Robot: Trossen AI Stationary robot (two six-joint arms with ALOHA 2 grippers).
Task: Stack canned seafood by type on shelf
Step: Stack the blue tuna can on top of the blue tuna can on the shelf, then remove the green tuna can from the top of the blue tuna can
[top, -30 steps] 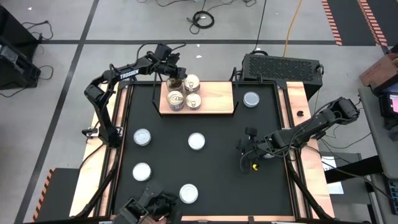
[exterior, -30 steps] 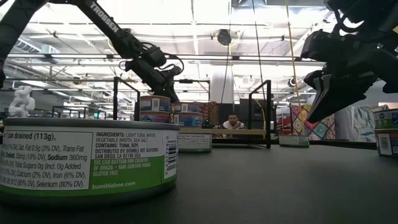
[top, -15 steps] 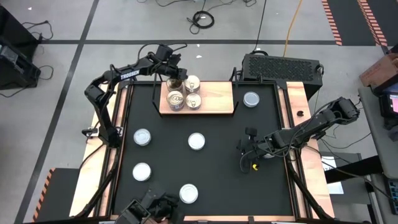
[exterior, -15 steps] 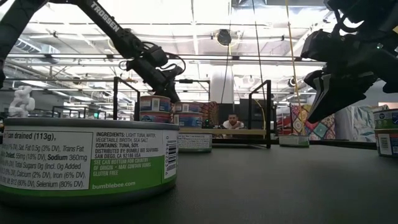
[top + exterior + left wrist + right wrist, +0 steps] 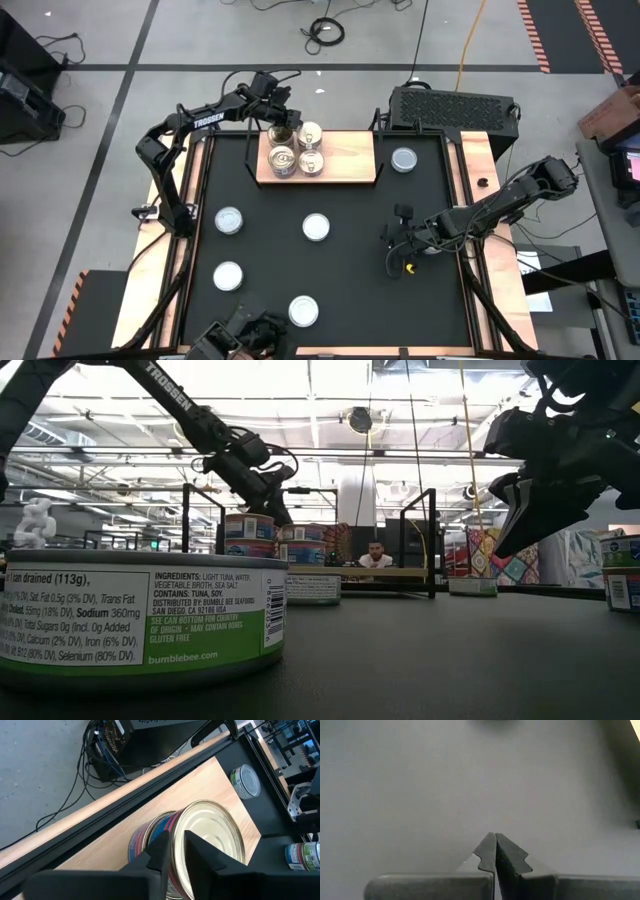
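High view: cream-topped tins (image 5: 297, 148) cluster on the left part of the shelf (image 5: 345, 155), where the left gripper (image 5: 281, 133) has its jaws narrowly parted over one tin's rim. Silvery tins (image 5: 316, 227) dot the black surface (image 5: 350, 280). The right gripper (image 5: 393, 243), jaws together, hovers right of centre.

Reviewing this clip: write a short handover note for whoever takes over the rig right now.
Left gripper: over the shelf's back left corner, fingers nearly shut above a tin there, gripping nothing visible.
Right gripper: shut, empty, above the tabletop.
Done: cream-topped tins stacked on the shelf.
Left: silver-topped tins loose on the tabletop, one beside the shelf.
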